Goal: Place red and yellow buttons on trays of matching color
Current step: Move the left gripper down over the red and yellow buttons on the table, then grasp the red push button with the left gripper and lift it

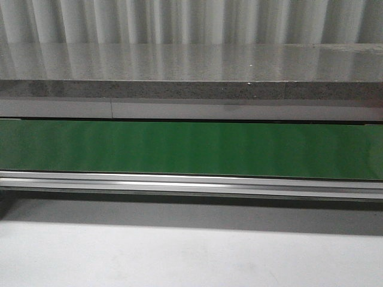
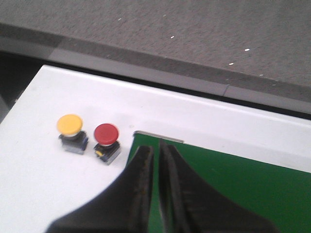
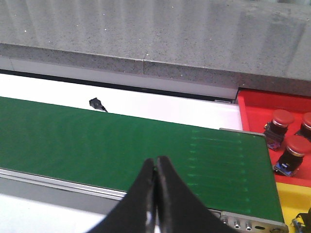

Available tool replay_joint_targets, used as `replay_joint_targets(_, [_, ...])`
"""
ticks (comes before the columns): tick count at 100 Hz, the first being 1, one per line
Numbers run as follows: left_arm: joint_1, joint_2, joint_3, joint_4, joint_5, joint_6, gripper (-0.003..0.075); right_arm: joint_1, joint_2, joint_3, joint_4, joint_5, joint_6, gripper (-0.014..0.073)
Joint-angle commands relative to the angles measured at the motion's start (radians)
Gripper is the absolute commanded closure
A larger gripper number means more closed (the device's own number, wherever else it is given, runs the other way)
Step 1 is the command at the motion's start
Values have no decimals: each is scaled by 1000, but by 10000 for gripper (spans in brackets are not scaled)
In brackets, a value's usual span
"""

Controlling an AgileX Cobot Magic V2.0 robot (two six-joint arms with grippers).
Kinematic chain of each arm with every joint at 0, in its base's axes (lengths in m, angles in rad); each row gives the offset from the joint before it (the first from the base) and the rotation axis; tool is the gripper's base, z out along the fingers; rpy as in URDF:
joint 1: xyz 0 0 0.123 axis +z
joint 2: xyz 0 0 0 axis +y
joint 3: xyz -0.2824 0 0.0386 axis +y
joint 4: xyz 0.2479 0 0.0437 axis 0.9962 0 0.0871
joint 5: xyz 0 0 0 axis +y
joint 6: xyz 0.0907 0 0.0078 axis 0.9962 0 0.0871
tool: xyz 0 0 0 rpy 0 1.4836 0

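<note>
Reporting what each view gives, including the hidden parts.

Front view: only the green conveyor belt [image 1: 191, 149], its aluminium rail [image 1: 191, 182] and the grey stone ledge [image 1: 191, 89] behind. No arm, button or tray shows here.

Left gripper [image 2: 156, 150]: fingers pressed together, tips nearly touching, nothing between them. It hangs over the belt's end corner, where green meets the white plate [image 2: 48, 184].

Yellow button [image 2: 70, 124]: upright on the white plate, near the belt's end, apart from the gripper.

Red button [image 2: 106, 133]: upright just beside the yellow one, between it and the belt corner. Close to the left fingertips, not touching. Small gap between the two button bases, though the blur makes it hard to judge.

Right gripper [image 3: 155, 162]: clenched, tips meeting, empty. It sits above the belt's near edge.

Red tray [image 3: 252, 109]: past the belt's other end, cut off by the frame edge. Three red-capped buttons [image 3: 282, 119] visible inside, one half cropped.

Yellow tray [image 3: 291, 201]: only a corner shows beside the red tray. A dark part at its cropped edge, can't tell what it is.

Small black object [image 3: 97, 103]: on the white strip along the belt's far edge, too small to identify.
</note>
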State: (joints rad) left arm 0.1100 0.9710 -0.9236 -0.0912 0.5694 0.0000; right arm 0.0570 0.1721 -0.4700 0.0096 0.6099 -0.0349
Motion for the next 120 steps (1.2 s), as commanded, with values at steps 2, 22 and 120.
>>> replay_joint_targets(2, [67,94,-113,-28,16,-6,513,1,10,-25,-10,-67,-9,652])
replay_joint_targets(22, [120,288,-240,-42,84,-6,150,1,10,-25,-10,-67,-9,652])
replay_joint_targets(120, [136,936,-623,-53,277,-748,156,1,10,-25,-10,-67,-9,652])
